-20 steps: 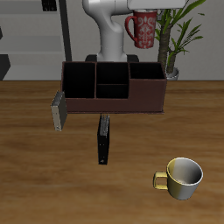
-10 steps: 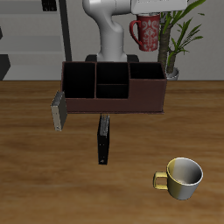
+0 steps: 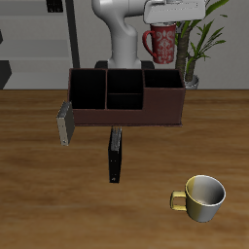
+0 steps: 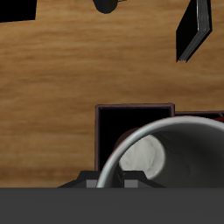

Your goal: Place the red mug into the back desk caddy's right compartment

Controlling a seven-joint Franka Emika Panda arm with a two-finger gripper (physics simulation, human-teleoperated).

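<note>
Clearly the red mug (image 3: pixel 161 43) is a stiff, hard-walled thing, most likely ceramic: moderately heavy, smooth and a little slippery, and liable to chip if dropped. The rim wall is the sensible place to hold it, and that is where the gripper (image 3: pixel 173 12) has it, clenched on the mug's rim from above. Its fingertips are hidden in the exterior view, so the exact contact is a judgement from how the mug hangs.

The mug hangs upright, its long axis vertical and its mouth facing up toward the gripper; the wrist view looks straight down into its grey inside (image 4: pixel 166 162). Its red loop handle (image 3: pixel 146 41) sticks out sideways, toward the robot's pillar.

It is in the air above the back desk caddy (image 3: pixel 126 100), over the end opposite the grey book (image 3: pixel 66 123), where the right compartment (image 3: pixel 163 83) lies. Past the mug's rim the wrist view shows a black-lined section (image 4: pixel 131 127) directly underneath.

Well in front of the caddy a dark book (image 3: pixel 115 154) stands upright, and nearer the table's front edge sits a yellow-and-cream mug (image 3: pixel 200 195).
</note>
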